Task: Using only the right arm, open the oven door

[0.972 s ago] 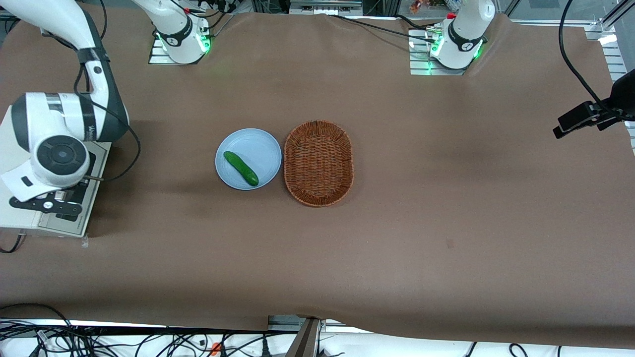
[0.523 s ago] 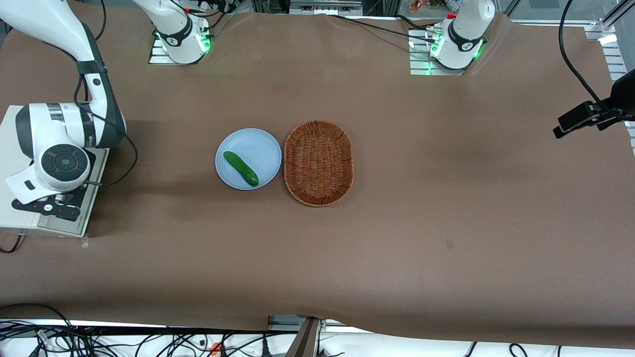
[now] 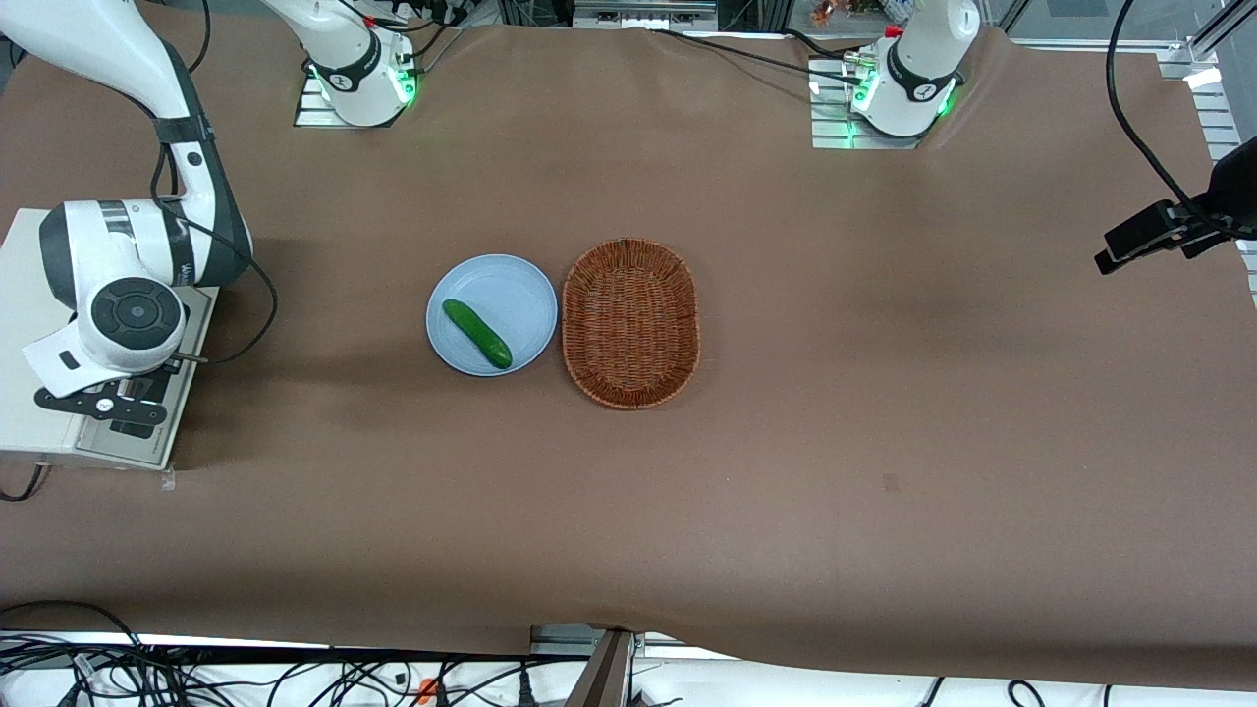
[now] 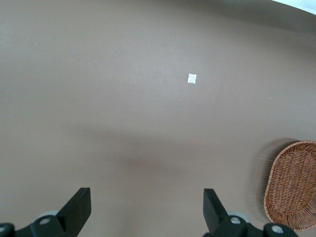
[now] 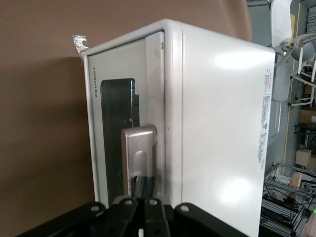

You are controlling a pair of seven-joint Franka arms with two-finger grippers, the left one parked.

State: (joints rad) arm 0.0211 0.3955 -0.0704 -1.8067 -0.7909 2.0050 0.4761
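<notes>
The cream-white toaster oven (image 3: 25,295) stands at the working arm's end of the table. Its oven door (image 5: 116,133), silver-framed with a dark glass window, lies flush against the oven body. The silver bar handle (image 5: 139,148) runs along the door's edge. My right arm (image 3: 133,295) hangs over the oven's front. Its gripper (image 5: 143,186) is at the handle, with both black fingers (image 5: 139,185) pressed together and tucked under the bar's end. In the front view the gripper (image 3: 98,403) sits over the door face (image 3: 147,432).
A light-blue plate (image 3: 511,285) with a green cucumber (image 3: 477,334) sits mid-table, beside an oval wicker basket (image 3: 630,322), which also shows in the left wrist view (image 4: 291,182). A piece of clear tape (image 5: 79,42) sticks to the cloth by the oven's corner.
My right arm's wrist has shifted slightly toward the table's middle over the oven front, and the gripper with it. The oven door still looks flush.
</notes>
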